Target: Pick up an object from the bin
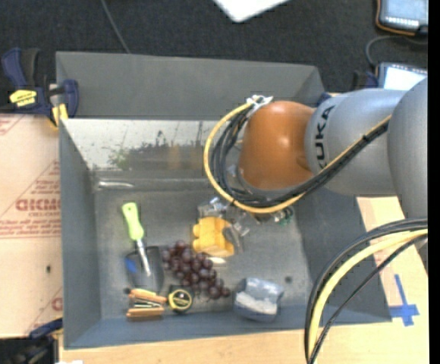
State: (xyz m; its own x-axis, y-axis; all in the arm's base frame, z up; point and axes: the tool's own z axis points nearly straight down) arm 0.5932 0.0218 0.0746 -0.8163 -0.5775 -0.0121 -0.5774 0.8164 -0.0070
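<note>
My gripper (227,214) shows below the orange wrist cover, low over the middle of the bin floor. Right under it, touching or nearly so, lies a yellow blocky thing (211,238); I cannot tell if it is gripped. A bunch of dark purple grapes (193,268) lies just in front and to the left of the yellow thing. A grey lumpy thing (258,297) rests near the front wall, to the right of the grapes.
A green-handled screwdriver (136,233) lies at the left, with its tip by a small blue thing (133,265). At the front left are a small round yellow-and-black tape measure (180,299) and some orange-brown sticks (146,304). The arm covers the bin's right side.
</note>
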